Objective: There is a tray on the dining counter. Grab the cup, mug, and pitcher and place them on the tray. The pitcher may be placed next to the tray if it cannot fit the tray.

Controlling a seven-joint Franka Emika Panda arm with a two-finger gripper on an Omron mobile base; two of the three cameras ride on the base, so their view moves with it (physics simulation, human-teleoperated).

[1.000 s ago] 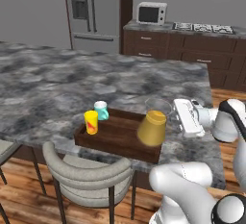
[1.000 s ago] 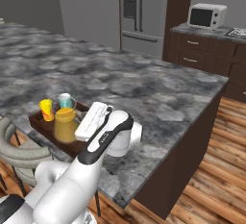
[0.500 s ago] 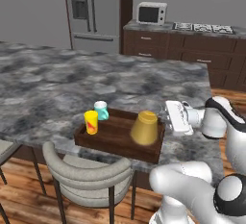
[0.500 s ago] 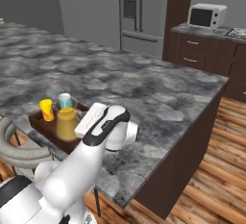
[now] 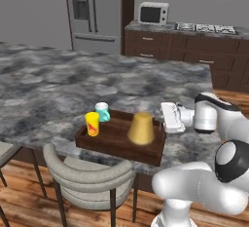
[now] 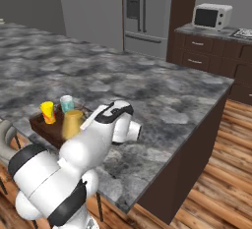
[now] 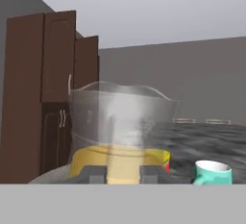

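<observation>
On the dining counter (image 5: 58, 85) lies the dark wooden tray (image 5: 114, 145). The yellow cup (image 5: 92, 123) and the teal mug (image 5: 102, 111) stand in its left end. The mustard-gold pitcher (image 5: 141, 127) is upright over the tray's right half, and I cannot tell whether its base touches the tray floor. My gripper (image 5: 158, 123) reaches in from the right and is shut on the pitcher. In the hand view the pitcher (image 7: 117, 163) sits right between my gripper's (image 7: 122, 174) tips, with the mug (image 7: 213, 172) to its right. From the right base view the pitcher (image 6: 72, 123), cup (image 6: 47, 111) and mug (image 6: 67, 103) cluster on the tray (image 6: 42, 126).
A grey-backed chair (image 5: 87, 172) stands tucked against the counter's near edge below the tray. The counter's right end (image 5: 204, 138) lies just beyond my hand. A fridge (image 5: 92, 11), a microwave (image 5: 153, 12) and dark cabinets (image 5: 175, 50) line the far wall.
My hand has carried the pitcher leftward, from the tray's right rim to over its right half. The cup and the mug have stayed put.
</observation>
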